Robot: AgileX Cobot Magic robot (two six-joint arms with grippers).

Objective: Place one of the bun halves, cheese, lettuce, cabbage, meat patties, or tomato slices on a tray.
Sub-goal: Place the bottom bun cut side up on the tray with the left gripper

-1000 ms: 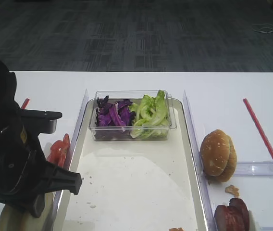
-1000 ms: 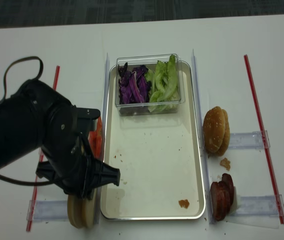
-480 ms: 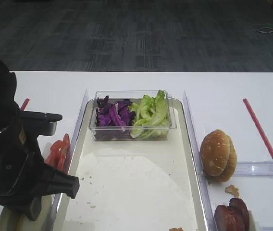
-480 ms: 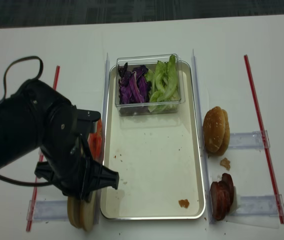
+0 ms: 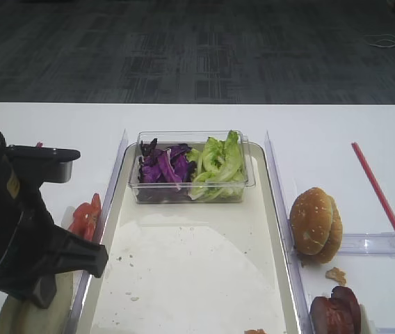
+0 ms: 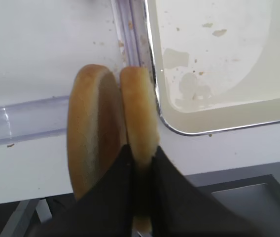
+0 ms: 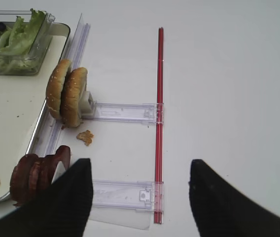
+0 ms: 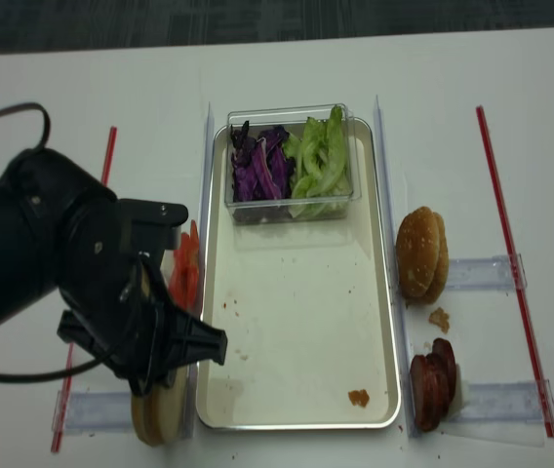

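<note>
Two pale bun halves (image 6: 90, 128) stand on edge at the tray's near left corner. My left gripper (image 6: 141, 153) is shut on the right-hand bun half (image 6: 137, 98), one finger on each face. The cream tray (image 8: 296, 322) holds only crumbs on its bare part. Red tomato slices (image 8: 184, 273) stand just left of the tray. Purple cabbage (image 8: 257, 166) and green lettuce (image 8: 321, 161) fill a box at the tray's far end. Meat patties (image 7: 34, 175) stand right of the tray. My right gripper (image 7: 140, 182) hangs open over the table beside them. No cheese is in view.
The clear plastic box (image 5: 190, 167) sits on the tray's far end. Sesame buns (image 8: 420, 253) stand right of the tray in a clear holder (image 7: 125, 112). Red strips (image 8: 511, 263) run along both sides. The table's front edge (image 6: 228, 153) lies just past the bun halves.
My left arm has risen a little, uncovering more of the tomato slices. Its jaws have drawn in on the bun half.
</note>
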